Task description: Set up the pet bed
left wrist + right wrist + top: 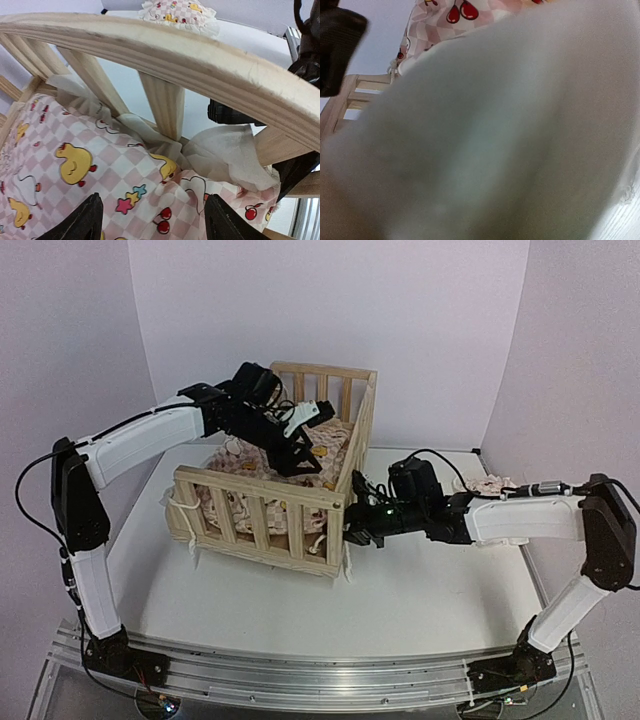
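The pet bed [262, 502], a light-wood slatted frame, stands mid-table; its curved top rail [165, 55] crosses the left wrist view. The pink-checkered duck cushion [330, 445] lies inside it, also seen in the left wrist view [75, 165]. My left gripper [300, 460] reaches into the bed and hangs open just above the cushion [152, 200], holding nothing. My right gripper [358, 532] is at the bed's near right corner, against the cushion's white frill [225, 155]. Blurred white fabric [495, 140] fills the right wrist view and hides its jaws.
The small matching pillow [490, 485] lies on the white table [420, 590] at the back right, behind the right arm; it shows beyond the rail in the left wrist view [180, 12]. White walls enclose the back and sides.
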Motion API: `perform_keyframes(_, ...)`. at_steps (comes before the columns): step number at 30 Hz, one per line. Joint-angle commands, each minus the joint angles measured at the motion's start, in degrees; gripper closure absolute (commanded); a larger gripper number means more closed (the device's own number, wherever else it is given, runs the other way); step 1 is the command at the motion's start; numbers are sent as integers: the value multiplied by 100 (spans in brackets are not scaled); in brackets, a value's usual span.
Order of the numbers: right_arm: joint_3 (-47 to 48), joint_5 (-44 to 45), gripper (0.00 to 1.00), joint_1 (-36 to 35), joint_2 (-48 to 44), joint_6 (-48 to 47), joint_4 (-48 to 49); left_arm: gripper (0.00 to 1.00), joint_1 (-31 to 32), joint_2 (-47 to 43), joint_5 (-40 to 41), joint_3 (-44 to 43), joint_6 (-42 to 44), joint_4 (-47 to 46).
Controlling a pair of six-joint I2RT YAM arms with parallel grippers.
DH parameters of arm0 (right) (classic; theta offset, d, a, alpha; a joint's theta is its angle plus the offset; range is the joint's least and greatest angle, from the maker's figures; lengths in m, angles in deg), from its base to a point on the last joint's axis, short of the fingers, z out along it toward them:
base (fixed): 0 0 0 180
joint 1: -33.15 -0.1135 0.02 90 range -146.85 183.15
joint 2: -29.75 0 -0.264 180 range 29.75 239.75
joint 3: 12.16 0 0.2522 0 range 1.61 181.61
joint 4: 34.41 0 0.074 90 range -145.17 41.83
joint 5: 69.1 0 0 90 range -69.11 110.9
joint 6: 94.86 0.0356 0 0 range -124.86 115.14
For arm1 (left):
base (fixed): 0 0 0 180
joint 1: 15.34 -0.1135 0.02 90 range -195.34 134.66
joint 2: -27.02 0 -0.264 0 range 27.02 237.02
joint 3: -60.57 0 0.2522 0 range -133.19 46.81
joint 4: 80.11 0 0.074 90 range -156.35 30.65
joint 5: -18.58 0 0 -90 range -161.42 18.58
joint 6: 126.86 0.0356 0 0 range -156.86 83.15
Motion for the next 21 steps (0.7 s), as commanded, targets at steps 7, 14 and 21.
perform_keyframes(7,335,-755,100,-87,363,53,184,27,-363,-2404,-96,1431,64,-1639)
perform_keyframes(14,528,-1361,100,-90,487,-86,-70,42,277,-4874,-570,4123,494,-2576)
perform_keyframes(21,725,-1180,100,-95,672,165,-191,55,1940,-5753,1025,6413,537,-3748)
